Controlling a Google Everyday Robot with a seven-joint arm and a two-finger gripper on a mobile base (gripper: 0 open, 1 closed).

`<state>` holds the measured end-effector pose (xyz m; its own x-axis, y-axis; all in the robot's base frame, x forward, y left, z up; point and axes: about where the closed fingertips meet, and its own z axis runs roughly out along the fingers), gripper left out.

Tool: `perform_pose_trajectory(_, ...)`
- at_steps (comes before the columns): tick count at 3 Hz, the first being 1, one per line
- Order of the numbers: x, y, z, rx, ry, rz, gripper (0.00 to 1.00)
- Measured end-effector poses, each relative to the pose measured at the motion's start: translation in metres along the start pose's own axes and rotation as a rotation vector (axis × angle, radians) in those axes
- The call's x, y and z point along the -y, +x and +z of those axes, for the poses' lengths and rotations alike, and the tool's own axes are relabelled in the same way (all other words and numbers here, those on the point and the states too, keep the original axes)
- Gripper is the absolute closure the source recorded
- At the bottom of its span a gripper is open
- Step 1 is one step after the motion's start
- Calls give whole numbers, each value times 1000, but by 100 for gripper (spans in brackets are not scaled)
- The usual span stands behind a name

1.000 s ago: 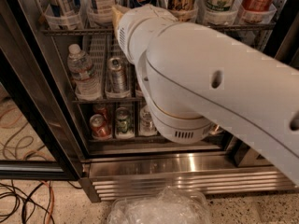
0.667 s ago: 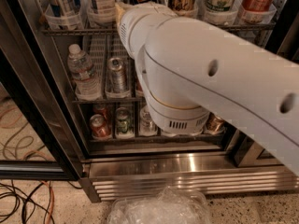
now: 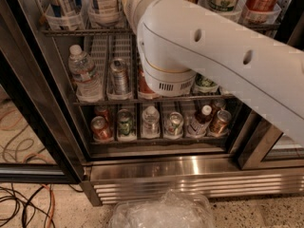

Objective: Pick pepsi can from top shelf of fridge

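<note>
The fridge [image 3: 199, 167] is full of drinks. On the top shelf [image 3: 85, 31], clear cups [image 3: 61, 20] hold mostly cans. My arm [image 3: 213, 51] hides the pepsi can and my gripper up there, so I cannot tell its grip.

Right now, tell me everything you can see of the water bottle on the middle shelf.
The water bottle is clear plastic with a white cap and a pale label. It stands upright at the front left of the middle shelf, in a white ribbed lane. A silver can stands one lane to its right, not touching. The robot arm is well to its right; the gripper is out of view past the top edge.
</note>
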<state>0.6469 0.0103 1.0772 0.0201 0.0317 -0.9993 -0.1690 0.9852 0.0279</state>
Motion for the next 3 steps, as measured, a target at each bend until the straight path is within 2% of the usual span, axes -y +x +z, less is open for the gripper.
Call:
perform_pose_trajectory(2, 1, -7, 12, 23, -2, -16, 44)
perform_pose_trajectory(3, 1, -7, 12, 23, -2, -16, 63)
